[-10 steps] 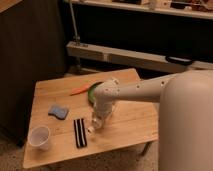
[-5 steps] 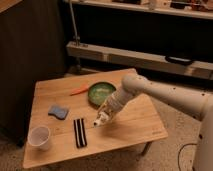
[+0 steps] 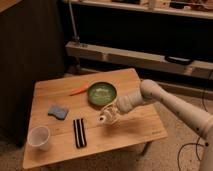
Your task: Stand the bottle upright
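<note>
Our claw (image 3: 111, 118) pinches the bottle (image 3: 102, 119), tilted over the worktop (image 3: 55, 95); if we release it aslant, it could topple and roll.

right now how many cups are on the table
1. The white cup stands at the near-left corner of the table. The gripper, shut on the bottle, is by the table's middle, in front of the green plate. No other cup shows.

Tool (image 3: 110, 118) (clasping bottle (image 3: 102, 119)) above table (image 3: 52, 92), before bowl (image 3: 102, 93).
</note>
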Robot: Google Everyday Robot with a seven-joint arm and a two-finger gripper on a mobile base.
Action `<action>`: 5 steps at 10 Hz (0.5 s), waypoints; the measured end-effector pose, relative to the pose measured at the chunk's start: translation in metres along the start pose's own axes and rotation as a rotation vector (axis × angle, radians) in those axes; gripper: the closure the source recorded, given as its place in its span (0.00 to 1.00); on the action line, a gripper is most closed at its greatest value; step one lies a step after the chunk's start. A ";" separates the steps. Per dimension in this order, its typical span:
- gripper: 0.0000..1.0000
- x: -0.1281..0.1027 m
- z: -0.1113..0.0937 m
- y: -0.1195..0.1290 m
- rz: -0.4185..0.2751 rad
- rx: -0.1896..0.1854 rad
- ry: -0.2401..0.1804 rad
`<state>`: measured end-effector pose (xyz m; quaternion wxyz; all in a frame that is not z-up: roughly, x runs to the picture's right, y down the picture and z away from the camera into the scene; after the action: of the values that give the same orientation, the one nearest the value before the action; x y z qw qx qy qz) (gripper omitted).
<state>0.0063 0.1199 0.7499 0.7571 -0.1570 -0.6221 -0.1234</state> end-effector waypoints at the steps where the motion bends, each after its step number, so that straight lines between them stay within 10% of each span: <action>1: 1.00 -0.004 -0.005 -0.001 0.032 0.029 -0.062; 5: 1.00 0.005 0.005 0.018 0.209 -0.027 -0.240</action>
<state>0.0096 0.1381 0.7538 0.6839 -0.2448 -0.6865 -0.0326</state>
